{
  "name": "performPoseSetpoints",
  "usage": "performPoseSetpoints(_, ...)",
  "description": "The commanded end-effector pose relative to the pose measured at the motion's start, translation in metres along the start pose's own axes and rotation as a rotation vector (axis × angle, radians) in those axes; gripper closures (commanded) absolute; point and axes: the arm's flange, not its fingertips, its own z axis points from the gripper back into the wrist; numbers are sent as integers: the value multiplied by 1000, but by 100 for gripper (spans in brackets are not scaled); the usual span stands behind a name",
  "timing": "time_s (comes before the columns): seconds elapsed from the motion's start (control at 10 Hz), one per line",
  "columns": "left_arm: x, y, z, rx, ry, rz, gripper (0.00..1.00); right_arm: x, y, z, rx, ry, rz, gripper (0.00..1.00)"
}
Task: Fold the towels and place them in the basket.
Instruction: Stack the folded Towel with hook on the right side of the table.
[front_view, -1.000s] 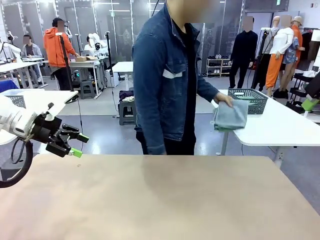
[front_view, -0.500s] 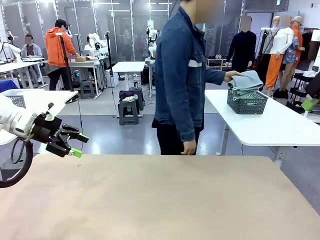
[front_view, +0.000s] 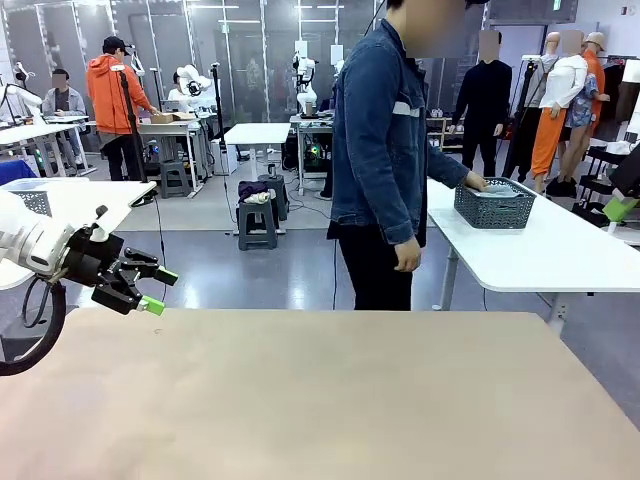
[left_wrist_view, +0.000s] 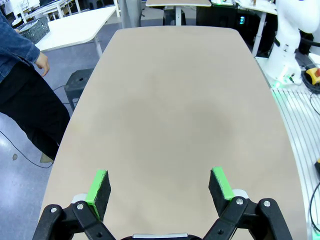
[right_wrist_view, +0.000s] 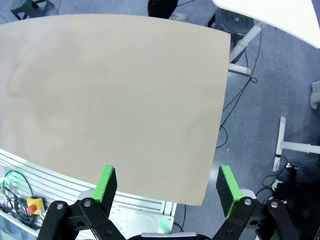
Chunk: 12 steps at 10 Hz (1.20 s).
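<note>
Person's hand (front_view: 474, 182) dropped from above the basket (front_view: 495, 204) to its rim; grey-blue towel (front_view: 497, 191) now lies inside the basket on the white side tabletop (front_view: 560, 250). Left pincer (front_view: 152, 291) unmoved, released. Right pincer (right_wrist_view: 168, 186) also released, over the tan tabletop (right_wrist_view: 100, 90).

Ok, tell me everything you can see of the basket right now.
The basket is a dark grey rectangular tub, plastic by the look of it, with lattice-perforated walls and a solid rim. It stands upright on the white side table behind the person, near that table's back left corner, well off the tan work table. A pale grey-blue towel lies inside, just below the rim. The person's hand rests on the basket's left rim. The basket also shows in the left wrist view, small.
</note>
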Motion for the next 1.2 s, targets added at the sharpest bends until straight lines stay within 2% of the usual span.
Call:
performPoseSetpoints(0.0,3,-1,1,9,6,13,0,1,-1,1,-3,11,-5,0)
performPoseSetpoints(1.1,3,-1,1,9,6,13,0,1,-1,1,-3,11,-5,0)
